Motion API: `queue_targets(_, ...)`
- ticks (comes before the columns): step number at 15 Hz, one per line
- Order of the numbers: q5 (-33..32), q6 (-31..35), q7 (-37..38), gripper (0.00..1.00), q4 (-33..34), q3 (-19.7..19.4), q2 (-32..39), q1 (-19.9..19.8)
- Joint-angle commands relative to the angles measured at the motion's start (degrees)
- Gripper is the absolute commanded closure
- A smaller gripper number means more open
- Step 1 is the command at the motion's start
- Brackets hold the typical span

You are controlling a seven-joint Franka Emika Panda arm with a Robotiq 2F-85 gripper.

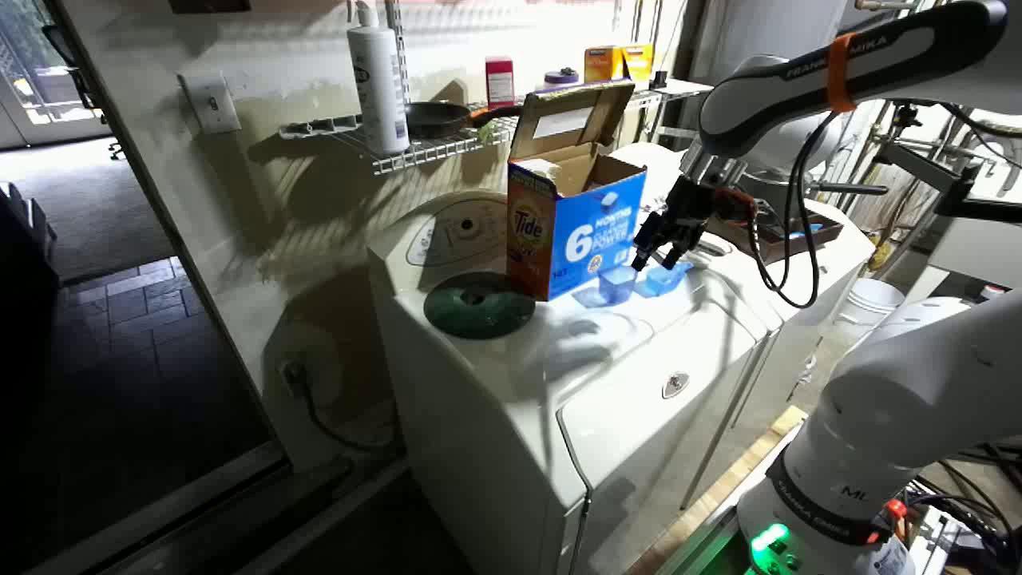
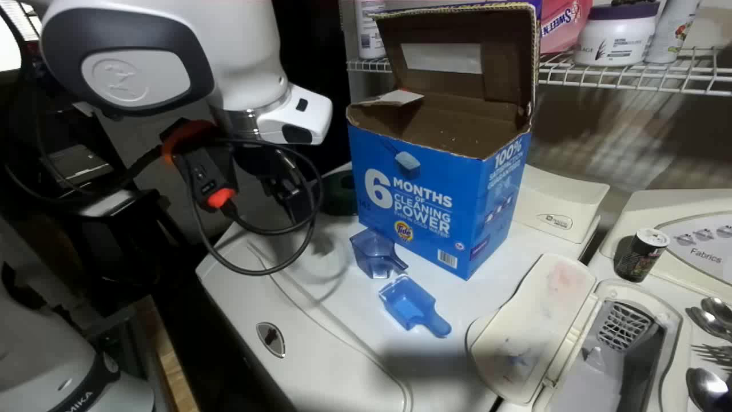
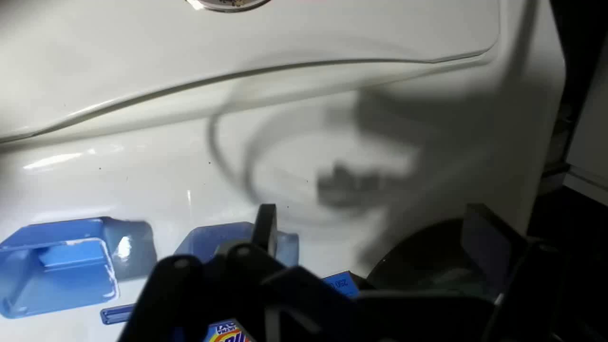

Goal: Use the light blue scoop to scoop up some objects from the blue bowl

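Observation:
The light blue scoop (image 2: 407, 303) lies on the white appliance top with its handle angled away from the box; the wrist view also has this scoop (image 3: 61, 273) at far left. Beside it sits a darker, violet-blue scoop (image 2: 374, 254). The blue bowl (image 1: 479, 315), shallow and round, looks dark teal-green in this light; its contents are too dark to tell. My gripper (image 1: 655, 259) hangs over the appliance in front of the box, its jaws wide apart with nothing between them. In the wrist view, one finger (image 3: 266, 225) partly covers the darker scoop and the other overlaps the bowl (image 3: 418, 256).
A tall open detergent box (image 2: 423, 189) stands behind the scoops and beside the bowl. Its raised flap nears the wire shelf (image 2: 635, 80). Loose cable (image 2: 274, 269) loops from my wrist. A cream dispenser tray (image 2: 532, 335), a can (image 2: 641, 254) and several spoons lie farther along.

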Motion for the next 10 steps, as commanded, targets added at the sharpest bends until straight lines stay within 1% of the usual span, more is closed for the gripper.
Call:
queue_targets(1,1.0,-0.3,-0.8,0.00,0.1,1.4,0.3,-1.5)
queue_targets(6,1.0,-0.3,-0.8,0.00,0.1,1.4,0.3,-1.5)
queue_targets(7,0.4,2.7,2.7,0.00,0.3,2.4,2.6,-2.9)
queue_targets(10,-1.2,8.4,9.6,0.00,0.3,4.5,4.8,-6.7)
